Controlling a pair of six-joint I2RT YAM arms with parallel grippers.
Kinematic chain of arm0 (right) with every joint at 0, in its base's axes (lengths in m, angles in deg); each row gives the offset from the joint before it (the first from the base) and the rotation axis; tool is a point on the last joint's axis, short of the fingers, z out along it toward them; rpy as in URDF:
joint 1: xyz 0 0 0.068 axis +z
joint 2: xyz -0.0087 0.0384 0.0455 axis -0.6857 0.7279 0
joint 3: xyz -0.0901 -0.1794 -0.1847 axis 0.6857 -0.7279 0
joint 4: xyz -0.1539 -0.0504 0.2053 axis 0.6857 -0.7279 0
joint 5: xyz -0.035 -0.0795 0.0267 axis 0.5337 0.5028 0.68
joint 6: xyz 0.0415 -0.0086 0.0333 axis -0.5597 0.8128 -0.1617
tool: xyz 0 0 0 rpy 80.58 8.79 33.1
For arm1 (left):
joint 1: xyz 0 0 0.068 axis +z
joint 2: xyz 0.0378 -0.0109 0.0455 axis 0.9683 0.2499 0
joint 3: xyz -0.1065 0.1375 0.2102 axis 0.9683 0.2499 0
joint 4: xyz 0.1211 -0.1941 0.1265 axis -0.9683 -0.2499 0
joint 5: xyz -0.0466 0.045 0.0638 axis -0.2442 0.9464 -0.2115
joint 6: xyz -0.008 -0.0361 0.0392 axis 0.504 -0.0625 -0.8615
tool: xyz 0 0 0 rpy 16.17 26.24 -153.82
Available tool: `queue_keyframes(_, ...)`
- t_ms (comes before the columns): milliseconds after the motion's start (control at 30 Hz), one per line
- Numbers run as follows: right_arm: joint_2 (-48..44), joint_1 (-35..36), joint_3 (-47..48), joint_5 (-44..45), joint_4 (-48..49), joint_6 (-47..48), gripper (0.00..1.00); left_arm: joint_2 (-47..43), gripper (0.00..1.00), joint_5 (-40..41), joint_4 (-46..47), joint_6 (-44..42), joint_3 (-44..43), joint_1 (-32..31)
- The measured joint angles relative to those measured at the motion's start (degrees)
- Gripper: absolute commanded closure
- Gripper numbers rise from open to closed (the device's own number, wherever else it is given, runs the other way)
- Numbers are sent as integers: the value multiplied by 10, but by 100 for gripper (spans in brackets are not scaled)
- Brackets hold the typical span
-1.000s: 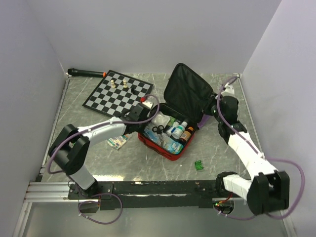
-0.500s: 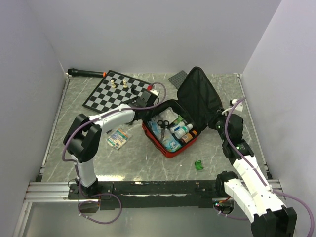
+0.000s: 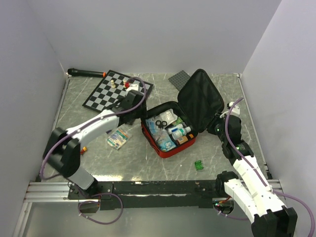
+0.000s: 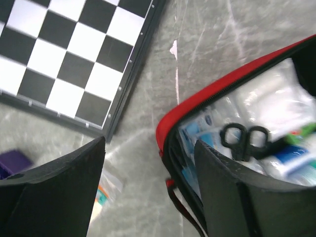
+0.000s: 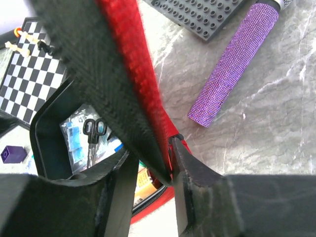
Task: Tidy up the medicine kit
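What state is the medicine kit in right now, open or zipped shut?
Open. The medicine kit has its lid raised, black lining showing; scissors and bottles visible inside.

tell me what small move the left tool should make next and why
Probably shift the left tool over the packet lying on the table left of the medicine kit. Its jaws stand open and empty, the lid stands up with its edge between the fingers of the right tool, and that packet lies outside the kit.
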Motion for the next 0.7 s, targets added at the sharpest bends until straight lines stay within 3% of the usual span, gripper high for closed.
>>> queue_keyframes(133,0,0,0,-4,-2,-1,42,-79,23,-12,12,71,59,-1)
queue_keyframes(233,2,0,0,-10,-3,0,36,-123,23,-33,35,122,114,-10)
queue_keyframes(433,23,0,1,-22,-3,3,34,-153,23,-58,87,198,235,-70)
queue_keyframes(700,26,4,1,-27,-3,7,34,-161,25,-36,126,249,278,-104)
